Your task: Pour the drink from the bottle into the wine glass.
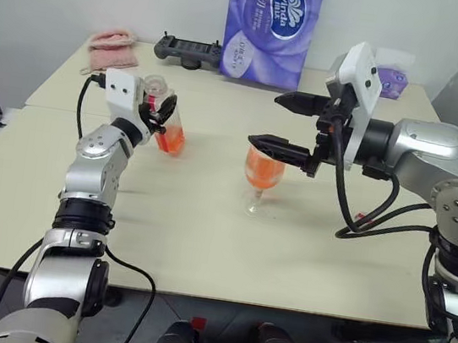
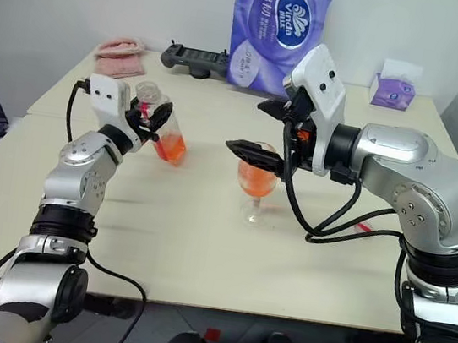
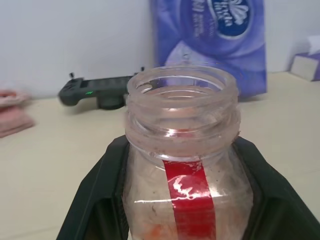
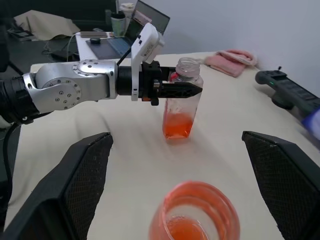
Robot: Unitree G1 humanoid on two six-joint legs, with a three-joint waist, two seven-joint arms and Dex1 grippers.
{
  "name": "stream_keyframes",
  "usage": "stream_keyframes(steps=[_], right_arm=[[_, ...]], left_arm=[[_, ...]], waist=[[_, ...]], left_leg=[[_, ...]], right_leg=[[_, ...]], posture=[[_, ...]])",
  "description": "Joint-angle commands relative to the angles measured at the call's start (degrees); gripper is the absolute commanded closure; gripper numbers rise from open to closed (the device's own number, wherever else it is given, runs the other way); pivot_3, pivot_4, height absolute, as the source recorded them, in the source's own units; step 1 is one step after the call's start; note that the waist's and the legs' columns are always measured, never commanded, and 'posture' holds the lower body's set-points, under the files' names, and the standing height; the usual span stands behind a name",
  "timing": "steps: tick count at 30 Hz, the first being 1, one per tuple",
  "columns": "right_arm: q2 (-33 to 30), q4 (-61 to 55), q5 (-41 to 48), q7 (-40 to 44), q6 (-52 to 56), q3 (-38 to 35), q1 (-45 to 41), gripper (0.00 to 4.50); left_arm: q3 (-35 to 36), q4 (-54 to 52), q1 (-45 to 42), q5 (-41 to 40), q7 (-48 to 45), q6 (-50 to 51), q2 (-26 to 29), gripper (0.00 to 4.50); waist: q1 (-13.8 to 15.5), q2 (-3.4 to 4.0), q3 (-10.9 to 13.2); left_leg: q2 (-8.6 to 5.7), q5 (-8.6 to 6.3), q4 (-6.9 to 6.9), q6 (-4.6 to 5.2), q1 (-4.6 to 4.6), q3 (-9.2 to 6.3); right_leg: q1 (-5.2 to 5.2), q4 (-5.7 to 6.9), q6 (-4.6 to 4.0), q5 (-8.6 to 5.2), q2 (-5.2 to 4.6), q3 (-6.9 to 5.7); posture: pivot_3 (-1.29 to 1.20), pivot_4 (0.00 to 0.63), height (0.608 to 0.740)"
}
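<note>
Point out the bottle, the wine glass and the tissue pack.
bottle (image 1: 170, 133), left eye view, lower body holding drink
wine glass (image 1: 264, 170), left eye view, bowl
tissue pack (image 1: 270, 32), left eye view, front face

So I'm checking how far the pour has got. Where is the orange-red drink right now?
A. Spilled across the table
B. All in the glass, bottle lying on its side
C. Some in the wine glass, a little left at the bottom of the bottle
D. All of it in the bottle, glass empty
C: the wine glass holds orange-red drink, and the uncapped bottle, held by the left gripper, has a little left at its bottom.
</note>
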Motion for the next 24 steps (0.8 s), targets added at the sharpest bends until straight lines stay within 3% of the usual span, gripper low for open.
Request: stream_keyframes(steps=[1,6,13,24], right_arm=[[-0.6,-0.5,-1.4,2.2,-0.9,-0.1,-1.7,0.00],[-0.7,-0.4,-2.6,3.9,0.0,0.9,-1.2,0.00],[-0.6,0.2,-5.5,5.1,-0.8,2.1,-1.1,0.00],[-0.3,1.3,-8.4,6.9,-1.9,2.1,-1.1,0.00]], left_arm=[[1.3,-4.0,1.3,0.7,0.8,-1.4,0.4,2.38],[0.4,-6.1,4.5,3.0,0.9,-2.1,0.3,2.38],[0.5,-7.4,7.0,5.9,3.5,-3.0,0.2,0.04],[0.6,-12.4,10.6,6.2,3.4,0.4,-0.7,0.04]], waist=[[0.0,0.00,0.0],[-0.1,0.00,0.0],[-0.1,0.00,0.0],[-0.1,0.00,0.0]], left_leg=[[-0.01,0.00,0.00,0.00,0.00,0.00],[0.01,0.00,-0.02,0.00,0.02,0.03],[0.01,-0.01,-0.03,0.00,0.06,0.06],[0.02,-0.01,-0.03,0.00,0.05,0.05]], right_leg=[[0.00,0.00,0.00,0.00,0.00,0.00],[-0.01,0.02,0.00,0.00,0.01,0.02],[0.00,0.02,0.00,0.00,0.01,0.04],[0.00,0.01,-0.01,0.00,0.01,0.03]], posture=[[0.00,0.150,0.740],[0.00,0.150,0.740],[0.00,0.150,0.740],[0.00,0.150,0.740]])
